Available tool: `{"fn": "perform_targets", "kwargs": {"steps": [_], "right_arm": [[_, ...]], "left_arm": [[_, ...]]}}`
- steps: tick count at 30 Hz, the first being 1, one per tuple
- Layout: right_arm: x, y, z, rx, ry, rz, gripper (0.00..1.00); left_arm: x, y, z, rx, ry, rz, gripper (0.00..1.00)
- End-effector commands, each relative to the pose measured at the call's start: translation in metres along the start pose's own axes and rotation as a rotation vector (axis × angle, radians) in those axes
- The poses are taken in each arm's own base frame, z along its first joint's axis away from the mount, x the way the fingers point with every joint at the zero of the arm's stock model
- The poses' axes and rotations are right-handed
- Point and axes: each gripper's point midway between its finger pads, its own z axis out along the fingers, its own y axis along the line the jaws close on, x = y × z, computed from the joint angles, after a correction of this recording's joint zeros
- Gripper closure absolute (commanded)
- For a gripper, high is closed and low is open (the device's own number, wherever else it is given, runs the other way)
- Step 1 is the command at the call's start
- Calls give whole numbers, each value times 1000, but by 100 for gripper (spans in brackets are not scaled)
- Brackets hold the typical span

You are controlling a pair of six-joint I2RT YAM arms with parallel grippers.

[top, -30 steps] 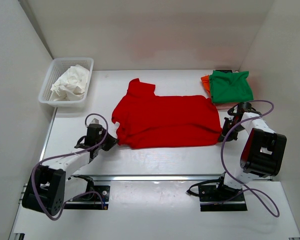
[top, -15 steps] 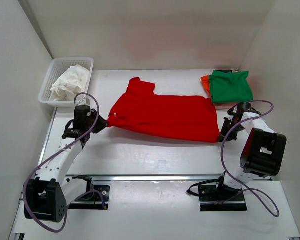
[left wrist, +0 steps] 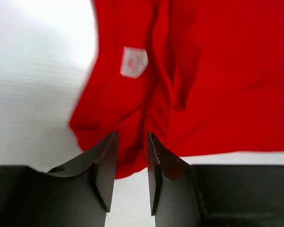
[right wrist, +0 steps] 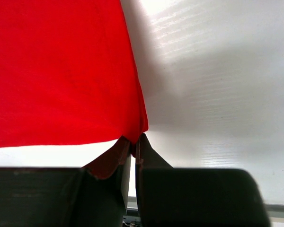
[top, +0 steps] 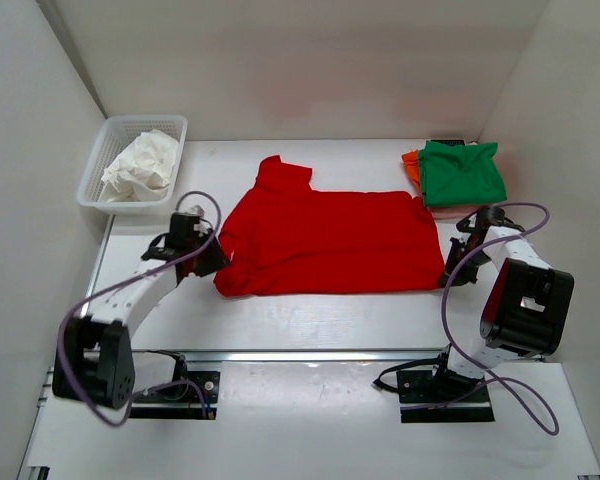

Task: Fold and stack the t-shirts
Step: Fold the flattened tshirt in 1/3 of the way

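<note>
The bright red t-shirt [top: 330, 240] lies spread flat in the middle of the table, collar end to the left. My left gripper [top: 210, 263] is at its left edge. In the left wrist view the jaws [left wrist: 131, 135] stand a little apart, with red cloth [left wrist: 203, 71] and its white label [left wrist: 134, 62] just beyond the tips. My right gripper [top: 446, 272] is shut on the shirt's near right corner [right wrist: 134, 138]. A folded green shirt [top: 463, 172] lies on an orange one [top: 411, 162] at the back right.
A white basket [top: 92, 185] with crumpled white cloth [top: 140, 168] stands at the back left. White walls close in the table on the left, back and right. The arm bases and cables sit at the near edge.
My left gripper lifted the shirt's left edge and pulled it left, then came back right and down. The shirt now lies flat and the jaws have parted. The right gripper stayed put.
</note>
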Motion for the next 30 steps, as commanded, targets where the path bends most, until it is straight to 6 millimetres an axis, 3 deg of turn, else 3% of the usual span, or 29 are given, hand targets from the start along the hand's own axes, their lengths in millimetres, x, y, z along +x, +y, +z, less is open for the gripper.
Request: {"fn": "perform_targets", "kwargs": {"steps": [1,3,4,7,9,12,16,21,24,26,30], "right_arm": [[-1,-2,-4,32,-25,-23,100],[0,0,-5,29,-25,-26,99],[1,3,-4,26,-22,-39,100],[5,5,-6,31,-15,-45,100],[4,7,-10,37,-25,-50,100],[11,10,-13,48,-20,-60,100],[22,13,-11,58,-2,-87,100],[36,7,-9,75,37,-89,100],[43,7,-12,82,42,-97,100],[41,9,-19,89,17,-102,100],[22,20,-41,85,-90,-130,74]], "left_arm": [[44,-23,26,90,169,63,59],[64,-19,46,47,218,65,60],[60,-23,51,46,192,83,61],[78,1,63,-54,284,96,72],[84,24,55,-149,330,148,76],[77,65,35,-261,340,145,79],[75,91,5,-340,361,165,78],[95,60,-11,-245,419,207,79],[106,53,-23,-211,456,228,81],[97,45,-31,-163,423,198,82],[35,15,-47,-69,204,154,77]]}}
